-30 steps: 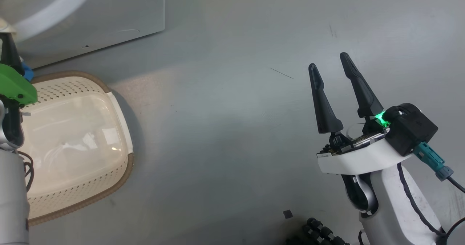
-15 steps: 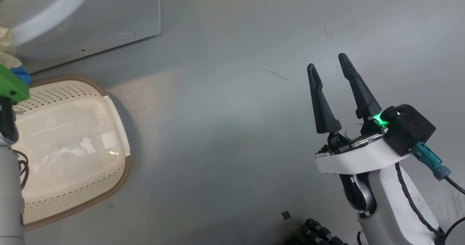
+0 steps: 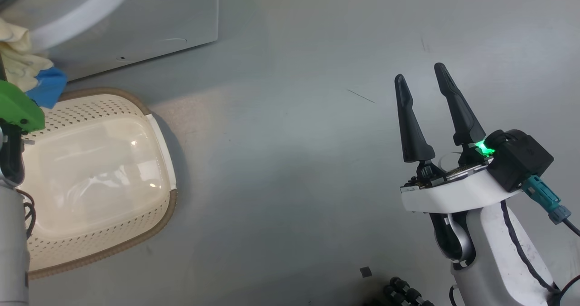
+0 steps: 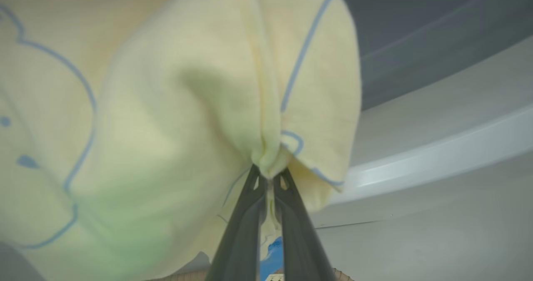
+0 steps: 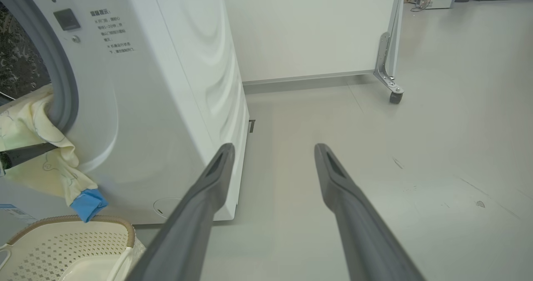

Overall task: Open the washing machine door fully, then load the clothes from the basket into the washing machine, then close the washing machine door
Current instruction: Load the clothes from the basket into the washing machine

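Bare grey room, evenly lit.
A smooth grey floor [image 5: 437, 127] with faint scuffs and a thin dark scratch [image 3: 361, 96] runs to a white partition panel [image 5: 308, 27] on a caster wheel [image 5: 393, 98]; pale equipment boxes [image 5: 433, 0] sit beyond.

The grey floor [image 3: 290, 161] was smooth and faintly glossy. In the head view the basket [image 3: 168, 206] stood on it at the lower left, close before the washing machine [image 3: 145, 25] at the upper left. A small dark square scrap [image 3: 365, 272] lay near the bottom edge, and a thin dark scratch [image 3: 361, 96] ran right of centre. In the right wrist view a white panel [image 5: 312, 27] stood on a castor [image 5: 394, 98] at the upper right.
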{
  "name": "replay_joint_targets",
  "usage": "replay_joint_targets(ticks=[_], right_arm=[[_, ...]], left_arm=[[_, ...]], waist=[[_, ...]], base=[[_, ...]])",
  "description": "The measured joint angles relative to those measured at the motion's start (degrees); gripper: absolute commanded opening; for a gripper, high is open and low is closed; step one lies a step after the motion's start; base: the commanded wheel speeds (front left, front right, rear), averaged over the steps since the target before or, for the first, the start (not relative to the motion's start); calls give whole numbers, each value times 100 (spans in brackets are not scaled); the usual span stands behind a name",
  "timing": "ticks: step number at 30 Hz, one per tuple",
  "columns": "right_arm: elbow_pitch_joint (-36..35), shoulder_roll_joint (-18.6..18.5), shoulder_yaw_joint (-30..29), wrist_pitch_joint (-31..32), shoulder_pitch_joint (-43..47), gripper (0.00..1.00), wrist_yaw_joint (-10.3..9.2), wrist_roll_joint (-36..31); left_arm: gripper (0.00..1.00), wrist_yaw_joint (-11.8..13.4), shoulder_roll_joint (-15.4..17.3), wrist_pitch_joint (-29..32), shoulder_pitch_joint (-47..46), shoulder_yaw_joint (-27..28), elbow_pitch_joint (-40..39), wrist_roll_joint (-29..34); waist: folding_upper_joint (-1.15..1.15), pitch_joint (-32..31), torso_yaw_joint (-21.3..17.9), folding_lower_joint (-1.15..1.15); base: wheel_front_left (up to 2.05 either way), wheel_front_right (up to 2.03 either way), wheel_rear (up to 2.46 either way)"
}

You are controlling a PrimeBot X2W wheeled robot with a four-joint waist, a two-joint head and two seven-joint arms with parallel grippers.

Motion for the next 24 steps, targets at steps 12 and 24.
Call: replay_joint_targets(ticks=[12, 24], right_arm=[[-20, -1, -60, 0, 19, 100, -41, -14], [-24, -2, 15, 0, 25, 100, -34, -68]], left_arm=[[0, -112, 264, 71, 549, 0, -801, 0], [0, -197, 855, 595, 151, 36, -1878, -4]], waist=[[0, -56, 273, 0], [0, -47, 350, 0]], base=[[0, 0, 0], [0, 0, 0]])
